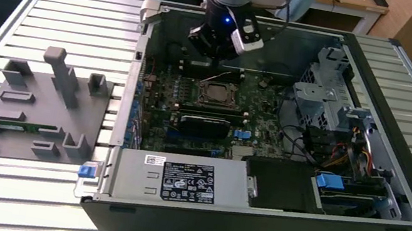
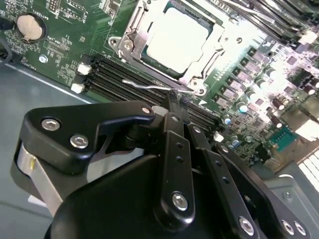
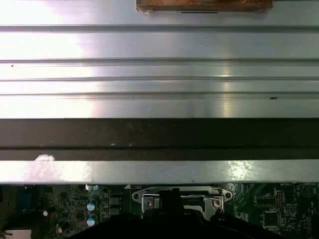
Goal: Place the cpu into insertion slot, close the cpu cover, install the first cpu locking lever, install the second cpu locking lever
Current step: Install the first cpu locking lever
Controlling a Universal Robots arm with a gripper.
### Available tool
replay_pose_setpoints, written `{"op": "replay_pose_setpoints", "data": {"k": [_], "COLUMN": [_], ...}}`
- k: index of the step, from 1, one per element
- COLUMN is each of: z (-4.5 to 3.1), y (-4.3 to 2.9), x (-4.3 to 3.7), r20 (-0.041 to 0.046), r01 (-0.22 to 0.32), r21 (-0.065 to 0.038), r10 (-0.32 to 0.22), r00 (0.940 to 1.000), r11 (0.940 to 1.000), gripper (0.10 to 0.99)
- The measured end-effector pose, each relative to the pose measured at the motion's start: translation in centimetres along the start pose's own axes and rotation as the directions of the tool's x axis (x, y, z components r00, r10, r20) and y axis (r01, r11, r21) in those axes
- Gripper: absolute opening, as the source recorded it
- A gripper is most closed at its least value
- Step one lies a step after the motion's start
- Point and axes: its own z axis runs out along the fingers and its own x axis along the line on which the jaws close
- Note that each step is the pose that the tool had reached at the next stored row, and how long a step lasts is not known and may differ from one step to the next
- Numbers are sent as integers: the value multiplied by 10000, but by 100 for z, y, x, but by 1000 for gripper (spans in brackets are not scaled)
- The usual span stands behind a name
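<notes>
Black linkage of the gripper [image 2: 172,107] is seen nearest in the second wrist view, its fingers [image 2: 175,105] drawn together at a thin wire locking lever [image 2: 149,86]; whether the wire is actually clamped cannot be told. Just beyond the tips, toward 12 o'clock, the cpu [image 2: 175,39] is seated in the insertion slot [image 2: 147,54], with the cpu cover [image 2: 195,77] closed around it. The lever's long axis runs along the socket's near edge. From the exterior view, the arm is held steeply downward inside the computer case [image 1: 398,181], on the tabletop [image 1: 79,17].
</notes>
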Motion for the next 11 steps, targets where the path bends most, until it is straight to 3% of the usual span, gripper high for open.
{"op": "replay_pose_setpoints", "data": {"k": [11], "z": [45], "y": [11], "x": [-82], "r20": [0], "r01": [-1], "r21": [0], "r10": [1], "r00": [10000], "r11": [10000], "gripper": [106]}}
